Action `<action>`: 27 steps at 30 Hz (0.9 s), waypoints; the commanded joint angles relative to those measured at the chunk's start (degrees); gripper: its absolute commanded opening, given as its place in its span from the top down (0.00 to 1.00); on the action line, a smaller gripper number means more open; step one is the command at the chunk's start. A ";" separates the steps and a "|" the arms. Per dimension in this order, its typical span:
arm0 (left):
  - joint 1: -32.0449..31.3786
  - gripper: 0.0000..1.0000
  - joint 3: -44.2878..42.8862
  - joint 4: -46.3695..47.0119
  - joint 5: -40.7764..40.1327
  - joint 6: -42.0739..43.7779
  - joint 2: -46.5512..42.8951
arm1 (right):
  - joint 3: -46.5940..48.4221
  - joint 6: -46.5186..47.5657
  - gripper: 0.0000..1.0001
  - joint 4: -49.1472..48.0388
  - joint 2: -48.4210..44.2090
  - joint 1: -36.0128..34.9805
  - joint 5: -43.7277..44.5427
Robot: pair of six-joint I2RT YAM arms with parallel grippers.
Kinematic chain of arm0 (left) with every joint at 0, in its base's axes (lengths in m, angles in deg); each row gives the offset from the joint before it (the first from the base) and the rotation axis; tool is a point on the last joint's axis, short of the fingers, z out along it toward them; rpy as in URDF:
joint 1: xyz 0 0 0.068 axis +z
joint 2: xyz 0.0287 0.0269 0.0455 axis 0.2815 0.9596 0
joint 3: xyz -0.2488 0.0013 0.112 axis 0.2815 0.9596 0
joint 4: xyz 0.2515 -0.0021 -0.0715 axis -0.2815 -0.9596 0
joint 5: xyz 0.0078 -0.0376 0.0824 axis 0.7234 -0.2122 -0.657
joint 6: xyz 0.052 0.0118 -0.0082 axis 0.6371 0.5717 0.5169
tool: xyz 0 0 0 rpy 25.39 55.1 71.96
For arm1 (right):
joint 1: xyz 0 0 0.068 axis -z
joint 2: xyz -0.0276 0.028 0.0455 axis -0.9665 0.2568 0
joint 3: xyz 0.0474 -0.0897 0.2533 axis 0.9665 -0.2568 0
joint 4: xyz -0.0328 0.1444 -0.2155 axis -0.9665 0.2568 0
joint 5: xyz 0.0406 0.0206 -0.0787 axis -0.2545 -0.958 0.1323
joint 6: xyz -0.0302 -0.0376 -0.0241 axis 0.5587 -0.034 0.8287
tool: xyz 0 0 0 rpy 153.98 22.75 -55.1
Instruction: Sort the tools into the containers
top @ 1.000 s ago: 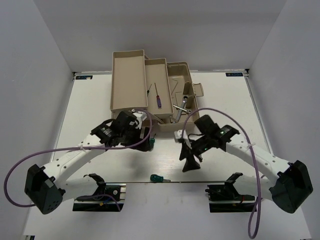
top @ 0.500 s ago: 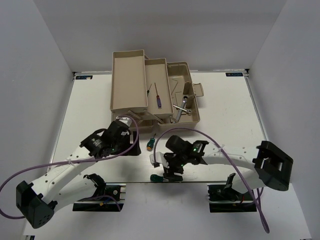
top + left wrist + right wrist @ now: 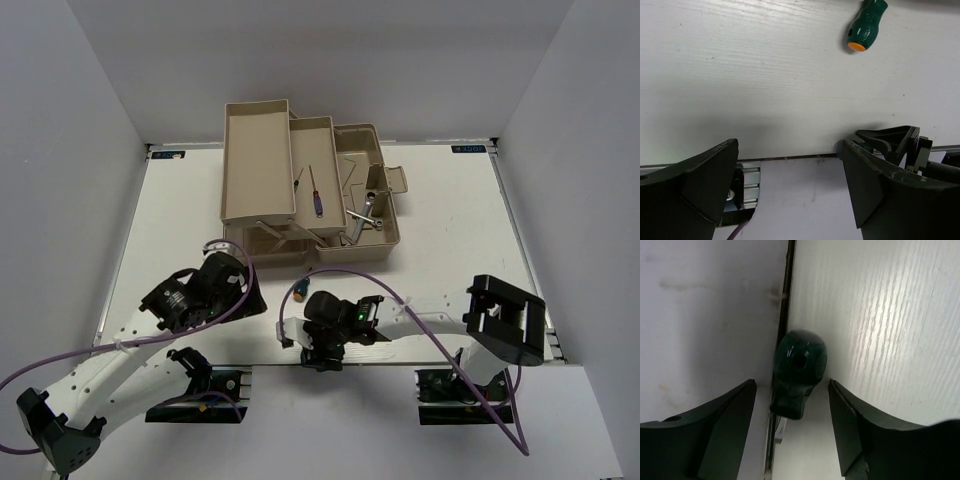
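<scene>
Left gripper [image 3: 789, 145], jaws wide and empty, has pulled back, leaving the stubby green-handled, orange-capped screwdriver [image 3: 299, 291] loose on the white table [image 3: 450, 250] short of the beige fold-out toolbox [image 3: 258, 165]. Right gripper [image 3: 791, 385] has swung over the second stubby dark-green screwdriver [image 3: 799, 365] at the near edge, jaws open astride it: pick pending. Top view hides that tool; right wrist view shows it.

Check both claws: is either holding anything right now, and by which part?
Nothing is held. Right claw is open, straddling the handle of the green screwdriver, not closed on it. Left claw is open and empty.
</scene>
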 commanded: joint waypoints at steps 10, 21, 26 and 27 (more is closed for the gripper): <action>-0.18 0.04 3.70 7.84 4.69 3.46 2.63 | 3.90 -3.54 0.82 0.43 1.25 0.14 5.69; -0.18 0.03 1.34 22.71 7.69 12.95 20.39 | -2.61 -5.03 1.00 15.74 -26.16 11.91 9.46; -0.18 0.03 -0.06 30.18 9.18 19.11 26.63 | 0.02 -6.52 1.00 20.14 -32.42 17.10 13.85; -0.18 0.03 -0.07 32.11 9.19 19.90 27.77 | 2.21 -7.05 1.00 19.79 -32.78 19.28 14.91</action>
